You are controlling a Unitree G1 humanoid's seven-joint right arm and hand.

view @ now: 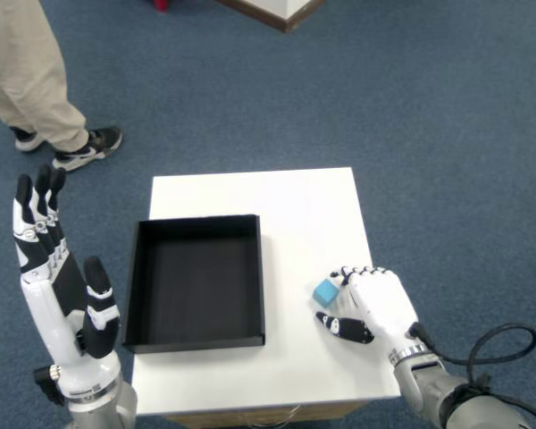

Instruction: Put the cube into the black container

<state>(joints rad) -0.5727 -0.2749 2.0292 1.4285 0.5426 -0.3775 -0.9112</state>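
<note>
The small blue cube (pixel 325 291) lies slightly turned on the white table (pixel 295 197), to the right of the black container (pixel 196 220). My right hand (pixel 375 304) rests on the table just right of the cube, palm down. Its curled fingertips (pixel 348 273) sit at the cube's upper right edge, and the thumb (pixel 344 328) points left below the cube with a gap of white table between them. Nothing is gripped. The container is a shallow open tray with nothing inside, on the table's left half.
My left hand (pixel 62 295) is raised off the table's left side, fingers straight up and close together. A person's legs and shoe (pixel 80 147) stand on the blue carpet at the upper left. A cable (pixel 491 335) trails from my right wrist.
</note>
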